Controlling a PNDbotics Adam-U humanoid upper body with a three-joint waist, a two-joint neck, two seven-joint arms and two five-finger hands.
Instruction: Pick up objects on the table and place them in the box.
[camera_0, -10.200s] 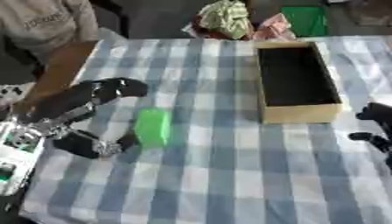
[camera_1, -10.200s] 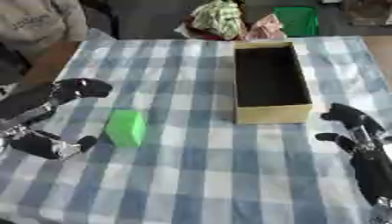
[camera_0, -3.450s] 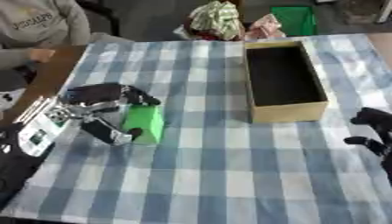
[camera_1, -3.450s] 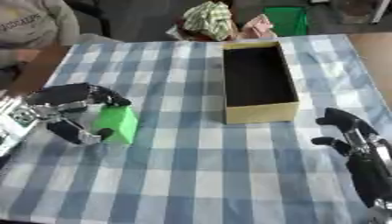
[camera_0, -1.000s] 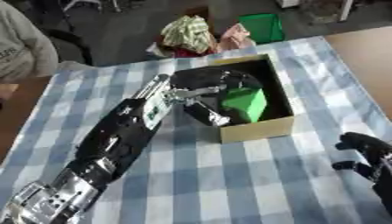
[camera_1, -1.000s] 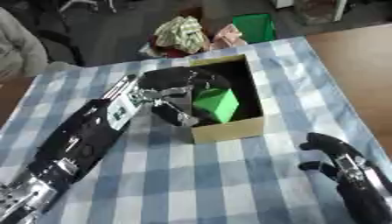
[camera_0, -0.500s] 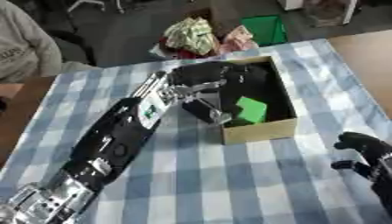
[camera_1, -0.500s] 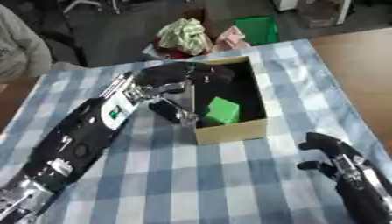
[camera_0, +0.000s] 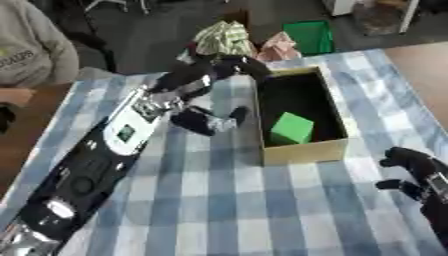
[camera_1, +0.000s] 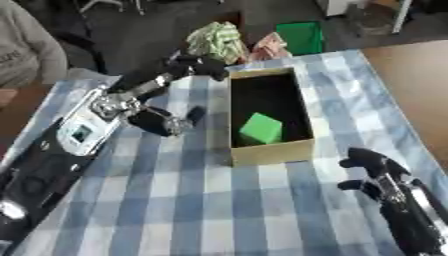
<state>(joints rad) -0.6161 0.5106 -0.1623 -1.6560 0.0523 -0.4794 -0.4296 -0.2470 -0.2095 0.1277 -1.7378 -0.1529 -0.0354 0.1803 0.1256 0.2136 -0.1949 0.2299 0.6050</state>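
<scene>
One green block (camera_0: 292, 128), a matte cube resting flat, lies inside my open rectangular cardboard box (camera_0: 302, 148) toward its near end, dark floor free beyond it. My left hand (camera_0: 213, 93) hangs empty just outside the box's left wall, fingers relaxed over the far corner. My right hand (camera_1: 371, 170) rests open by the near right edge of the checked-cloth tabletop (camera_0: 227, 210).

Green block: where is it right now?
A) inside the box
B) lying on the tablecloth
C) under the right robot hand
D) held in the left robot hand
A: the green block sits inside the box, apart from the left robot hand.
</scene>
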